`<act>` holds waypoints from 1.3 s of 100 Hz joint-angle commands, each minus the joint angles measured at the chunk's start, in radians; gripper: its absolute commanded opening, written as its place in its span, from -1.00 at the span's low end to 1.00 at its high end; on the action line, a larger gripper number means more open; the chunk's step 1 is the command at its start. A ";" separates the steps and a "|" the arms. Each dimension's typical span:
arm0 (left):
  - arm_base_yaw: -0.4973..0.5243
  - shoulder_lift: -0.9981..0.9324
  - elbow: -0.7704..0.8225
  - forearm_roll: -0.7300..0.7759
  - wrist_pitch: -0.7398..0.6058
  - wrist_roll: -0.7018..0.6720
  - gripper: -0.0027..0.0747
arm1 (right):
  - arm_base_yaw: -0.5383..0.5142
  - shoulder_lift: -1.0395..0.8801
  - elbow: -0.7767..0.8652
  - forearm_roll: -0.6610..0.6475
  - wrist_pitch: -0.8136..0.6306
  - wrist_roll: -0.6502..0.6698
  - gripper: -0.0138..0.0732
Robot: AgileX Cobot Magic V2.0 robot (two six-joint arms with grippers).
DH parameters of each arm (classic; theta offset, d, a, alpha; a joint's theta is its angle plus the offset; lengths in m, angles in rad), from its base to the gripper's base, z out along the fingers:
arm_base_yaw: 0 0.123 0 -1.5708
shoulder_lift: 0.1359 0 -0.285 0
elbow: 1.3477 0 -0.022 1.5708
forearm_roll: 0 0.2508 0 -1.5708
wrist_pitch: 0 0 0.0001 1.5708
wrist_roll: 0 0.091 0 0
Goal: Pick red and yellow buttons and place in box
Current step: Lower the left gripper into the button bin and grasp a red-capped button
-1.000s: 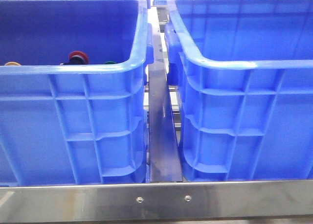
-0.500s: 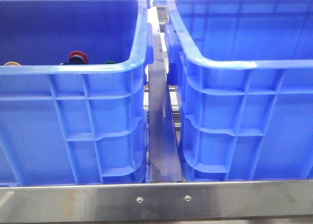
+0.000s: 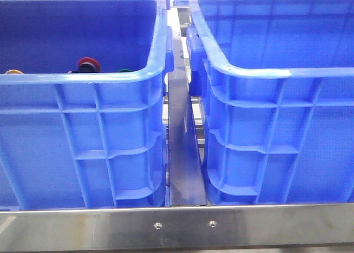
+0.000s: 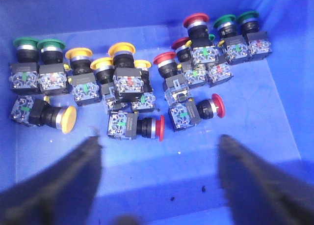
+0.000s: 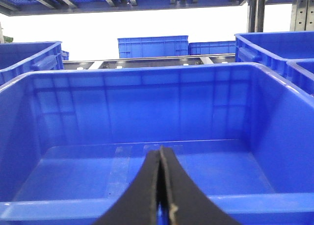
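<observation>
Nothing has moved since the earlier front views. Red [image 4: 139, 126] and yellow [image 4: 45, 114] mushroom-head push buttons lie toppled on the floor of the left blue plastic crate [image 3: 83, 76], long axes level, caps pointing the same way; others stand upright behind among green-capped ones [image 4: 23, 63]. Above them, the left gripper [image 4: 157, 178] hangs with jaws wide apart. Over the right blue plastic crate [image 5: 147, 122], the right gripper [image 5: 161, 185] has its black fingers pressed together, holding nothing.
</observation>
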 commanded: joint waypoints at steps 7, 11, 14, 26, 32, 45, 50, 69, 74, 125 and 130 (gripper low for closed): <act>0.005 0.003 -0.038 -0.067 -0.054 -0.010 0.45 | 0.001 -0.026 -0.012 -0.009 -0.085 -0.004 -0.84; 0.005 0.012 -0.043 -0.089 -0.052 -0.010 0.45 | 0.001 -0.026 -0.012 -0.009 -0.085 -0.004 -0.84; 0.005 0.026 -0.054 -0.100 -0.049 -0.010 0.45 | 0.001 -0.026 -0.012 -0.009 -0.085 -0.004 -0.84; -0.029 0.100 -0.101 -0.111 -0.033 -0.017 0.45 | 0.001 -0.026 -0.012 -0.009 -0.085 -0.004 -0.84; -0.061 0.143 -0.127 -0.111 -0.033 -0.027 0.45 | 0.001 -0.026 -0.012 -0.009 -0.085 -0.004 -0.84; -0.158 0.259 -0.197 -0.063 -0.051 -0.081 0.45 | 0.001 -0.026 -0.012 -0.009 -0.085 -0.004 -0.84; -0.195 0.306 -0.226 -0.016 -0.057 -0.124 0.45 | 0.001 -0.026 -0.012 -0.009 -0.085 -0.004 -0.84; -0.318 0.487 -0.341 0.180 -0.062 -0.323 0.45 | 0.001 -0.026 -0.012 -0.009 -0.085 -0.004 -0.84; -0.344 0.528 -0.366 0.212 -0.064 -0.360 0.45 | 0.001 -0.026 -0.012 -0.009 -0.085 -0.004 -0.84; -0.398 0.783 -0.484 0.469 -0.137 -0.649 0.45 | 0.000 -0.026 -0.012 -0.009 -0.085 -0.004 -0.84; -0.398 0.794 -0.484 0.489 -0.146 -0.671 0.45 | 0.000 -0.026 -0.012 -0.009 -0.085 -0.004 -0.84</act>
